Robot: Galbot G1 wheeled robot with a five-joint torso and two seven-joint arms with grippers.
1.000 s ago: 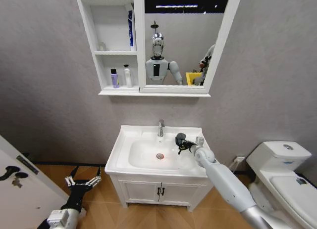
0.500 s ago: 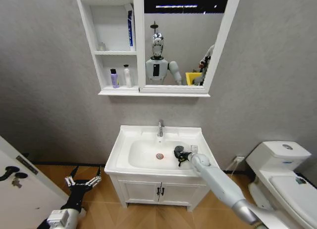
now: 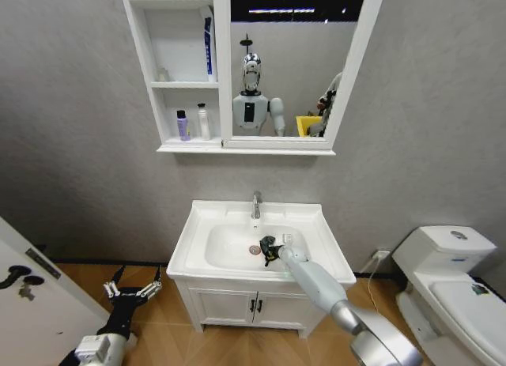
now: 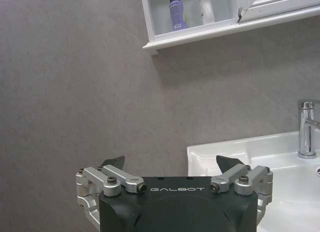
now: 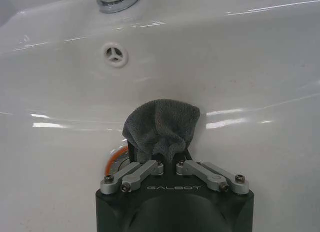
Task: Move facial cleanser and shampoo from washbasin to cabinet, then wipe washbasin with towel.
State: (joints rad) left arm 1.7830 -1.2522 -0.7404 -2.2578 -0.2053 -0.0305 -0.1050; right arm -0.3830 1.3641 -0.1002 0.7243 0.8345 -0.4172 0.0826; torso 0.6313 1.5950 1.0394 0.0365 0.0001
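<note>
The room is a small bathroom with a grey textured wall (image 3: pixel 79 145) and a wood-patterned floor (image 3: pixel 158 334). A white washbasin (image 3: pixel 198 228) stands against the wall on a white two-door vanity (image 3: pixel 229 307) with black handles, and a white toilet (image 3: pixel 451 271) sits to the robot's right. Above the basin hangs the cabinet (image 3: pixel 183 73), a narrow white shelf unit joined to a white-framed mirror (image 3: pixel 296 66). On its lowest shelf a purple bottle (image 3: pixel 183 126) and a white bottle (image 3: pixel 203 122) stand upright side by side, long axes vertical; a blue-and-white tube (image 3: pixel 208 46) stands upright against the right wall of the middle compartment.

The chrome faucet (image 3: pixel 256 205) rises at the back of the basin, spout pointing forward over the oval bowl. The right arm reaches down into the bowl, and the right tool (image 5: pixel 167 157) is clenched on the towel (image 5: pixel 162 127), a dark grey bunched cloth that bulges out beyond the fingers toward the faucet side. The towel presses on the bowl's surface just beside the red-ringed drain (image 5: pixel 112 159); the round overflow hole (image 5: pixel 115 54) lies beyond it, below the faucet base.

The left tool (image 4: pixel 170 164) is held level at about the basin's height, left of the vanity, released with its fingers spread wide and pointing toward the wall.
</note>
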